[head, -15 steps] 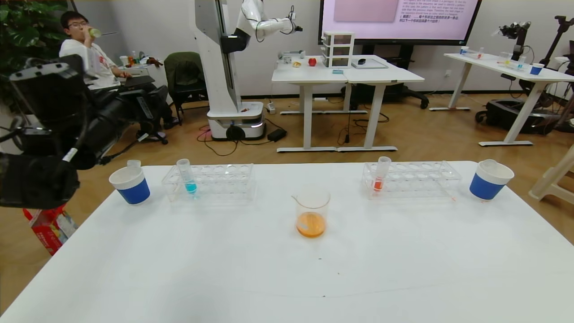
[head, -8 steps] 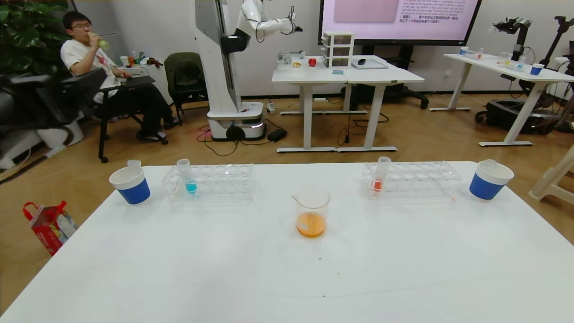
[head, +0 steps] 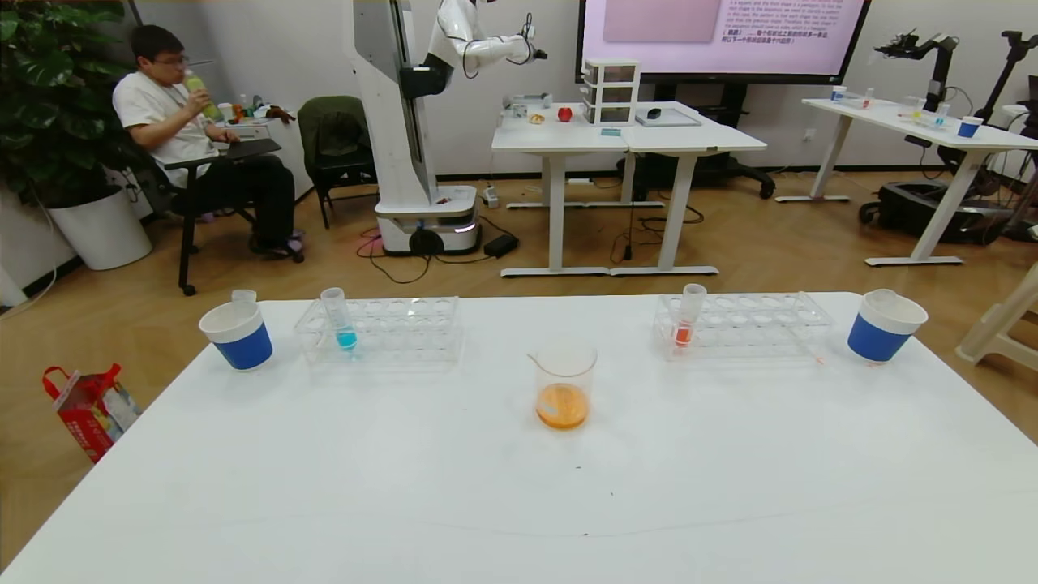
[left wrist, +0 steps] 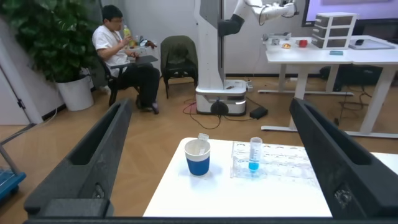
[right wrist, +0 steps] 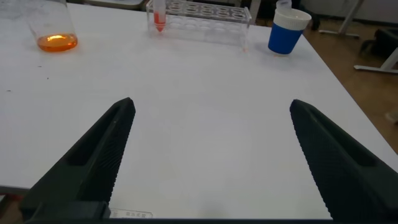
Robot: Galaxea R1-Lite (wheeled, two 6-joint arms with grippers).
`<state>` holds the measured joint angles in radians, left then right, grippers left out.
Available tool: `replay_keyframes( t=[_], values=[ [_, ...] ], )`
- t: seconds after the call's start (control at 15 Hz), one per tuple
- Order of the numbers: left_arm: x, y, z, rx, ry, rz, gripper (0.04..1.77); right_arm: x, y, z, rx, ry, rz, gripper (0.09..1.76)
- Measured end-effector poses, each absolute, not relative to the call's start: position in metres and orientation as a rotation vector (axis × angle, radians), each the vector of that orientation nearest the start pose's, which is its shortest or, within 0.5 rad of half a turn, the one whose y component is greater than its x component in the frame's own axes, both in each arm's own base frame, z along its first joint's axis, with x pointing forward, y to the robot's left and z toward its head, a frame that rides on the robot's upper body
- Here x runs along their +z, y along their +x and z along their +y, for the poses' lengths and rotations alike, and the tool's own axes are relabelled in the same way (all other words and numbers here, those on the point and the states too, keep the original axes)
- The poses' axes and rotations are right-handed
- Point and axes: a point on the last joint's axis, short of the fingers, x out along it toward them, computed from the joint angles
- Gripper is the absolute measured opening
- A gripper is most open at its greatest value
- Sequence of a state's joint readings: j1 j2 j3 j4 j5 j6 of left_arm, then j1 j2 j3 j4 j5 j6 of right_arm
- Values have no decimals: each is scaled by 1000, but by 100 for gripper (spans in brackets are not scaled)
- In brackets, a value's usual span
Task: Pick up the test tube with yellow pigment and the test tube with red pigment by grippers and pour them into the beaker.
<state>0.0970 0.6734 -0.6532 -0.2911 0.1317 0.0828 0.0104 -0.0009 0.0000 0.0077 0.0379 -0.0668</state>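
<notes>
Left pincer (left wrist: 211, 155) gone from head view — fingers wide apart.

We're looking at a bright, evenly lit room, soft light from above, barely a shadow on the white table (head: 324, 487). The beaker (head: 564, 395) casts only a faint smudge toward six o'clock. The screen (head: 722, 32) at one o'clock glows washed-out pink. Straight lines bow near the head view's edges. In both wrist views the near dark fingers (left wrist: 93, 168) look soft and blurred.
</notes>
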Motion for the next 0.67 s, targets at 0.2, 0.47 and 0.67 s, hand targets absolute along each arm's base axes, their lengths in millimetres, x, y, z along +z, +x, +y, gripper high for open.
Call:
replay_keyframes(
  t=[0.2, 0.47, 0.67],
  values=[
    [266, -2, 2, 183, 70, -326, 175, 75, -23, 1, 49, -67, 5, 174],
    [228, -38, -1, 102, 64, -372, 175, 75, -23, 1, 49, -66, 5, 174],
    [194, -55, 0, 47, 68, -373, 175, 75, -23, 1, 48, -67, 5, 174]
  ],
)
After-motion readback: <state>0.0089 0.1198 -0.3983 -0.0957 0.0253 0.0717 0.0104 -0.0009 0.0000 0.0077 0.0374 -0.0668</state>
